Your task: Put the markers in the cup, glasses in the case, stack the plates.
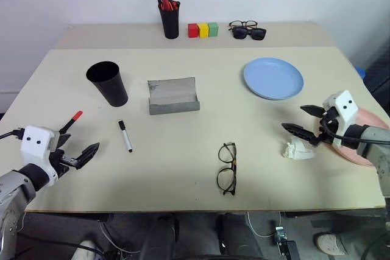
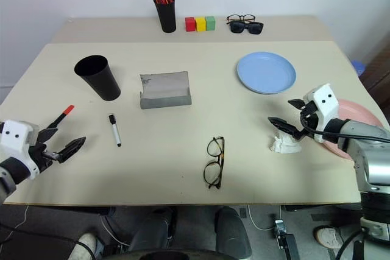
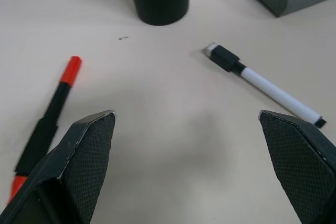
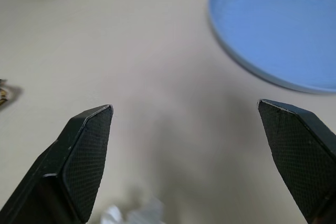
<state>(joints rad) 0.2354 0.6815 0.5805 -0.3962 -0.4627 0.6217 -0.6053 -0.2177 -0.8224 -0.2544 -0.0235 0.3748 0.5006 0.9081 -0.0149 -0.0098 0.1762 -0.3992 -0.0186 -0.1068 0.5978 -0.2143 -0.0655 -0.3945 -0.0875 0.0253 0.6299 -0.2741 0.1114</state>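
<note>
Left tool (image 1: pixel 72 146) and right tool (image 1: pixel 303 120) — both with fingers spread wide, holding nothing — hover over the tabletop (image 1: pixel 183 150). Red-capped marker (image 1: pixel 71 120) lies by the left tool; white marker (image 1: pixel 125 136) near the cup (image 1: pixel 108 83). Case (image 1: pixel 173 96) open, glasses (image 1: pixel 227 168) in front. Blue plate (image 1: pixel 273 78) and pink plate (image 1: pixel 372 121) apart.

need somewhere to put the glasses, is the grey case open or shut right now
Open. The grey case sits on the table with its lid raised behind the tray, and the hollow inside shows empty; the glasses lie on the table nearer the front edge.
</note>
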